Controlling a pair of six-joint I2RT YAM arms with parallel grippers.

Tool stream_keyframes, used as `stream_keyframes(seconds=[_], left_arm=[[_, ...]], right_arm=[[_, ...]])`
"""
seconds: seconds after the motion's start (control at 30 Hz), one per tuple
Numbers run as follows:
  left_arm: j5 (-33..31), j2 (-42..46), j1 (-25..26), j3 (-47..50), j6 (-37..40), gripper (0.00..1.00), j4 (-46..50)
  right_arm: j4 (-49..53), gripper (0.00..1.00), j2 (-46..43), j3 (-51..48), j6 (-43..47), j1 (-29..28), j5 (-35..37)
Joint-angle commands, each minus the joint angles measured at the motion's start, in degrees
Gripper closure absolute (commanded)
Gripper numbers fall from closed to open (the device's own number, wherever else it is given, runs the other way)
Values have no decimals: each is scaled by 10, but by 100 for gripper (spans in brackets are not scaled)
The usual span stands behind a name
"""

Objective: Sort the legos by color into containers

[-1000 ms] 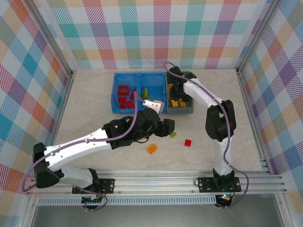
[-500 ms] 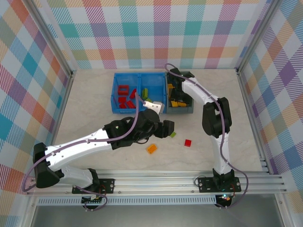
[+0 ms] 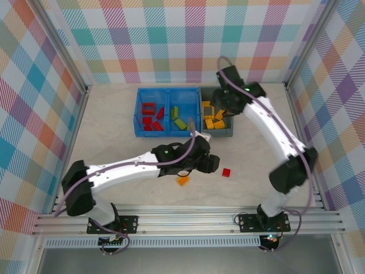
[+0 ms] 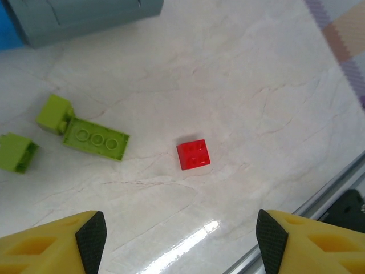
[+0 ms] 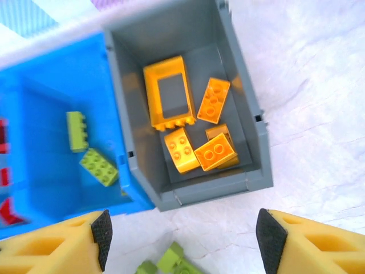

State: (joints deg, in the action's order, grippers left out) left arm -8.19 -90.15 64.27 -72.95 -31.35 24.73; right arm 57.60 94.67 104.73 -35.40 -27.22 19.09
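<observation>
**A:** Where was the red brick [image 4: 193, 154] found?

**B:** It was seen lying alone on the bare table [image 4: 256, 74], studs up. It lay to the right of the loose green bricks [image 4: 95, 138] and nearer than the grey bin [image 4: 85, 17]. An orange brick [image 3: 182, 180] was seen further left.

**A:** How were the fingers set?

**B:** The left gripper [image 4: 181, 242] was held above the red brick, its fingers spread wide with nothing between them. The right gripper [image 5: 182, 242] was held over the grey bin, equally wide and empty. Yellow-orange bricks [image 5: 188, 134] were seen inside that bin, and green ones in the blue bin [image 5: 51, 103] to its left.

**A:** How was the brick expected to handle?

**B:** It was judged light, rigid and smooth-sided, so skidding across the glossy table was thought likely under an off-centre pinch. A hold across two opposite flat sides, low and centred, was judged best, with the pads kept off the studs.
</observation>
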Motion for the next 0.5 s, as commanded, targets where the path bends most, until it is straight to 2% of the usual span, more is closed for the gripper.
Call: stream_keyframes(seconds=[0.0, 0.23, 0.47], left_arm=[[22, -53, 11, -47, 22, 26, -2], [13, -203, 35, -152, 20, 22, 44], [-21, -319, 48, -245, -3, 24, 85]], right_arm=[[26, 29, -91, -56, 37, 2, -13], [81, 22, -294, -165, 46, 8, -51], [111, 20, -437, -200, 36, 9, -132]])
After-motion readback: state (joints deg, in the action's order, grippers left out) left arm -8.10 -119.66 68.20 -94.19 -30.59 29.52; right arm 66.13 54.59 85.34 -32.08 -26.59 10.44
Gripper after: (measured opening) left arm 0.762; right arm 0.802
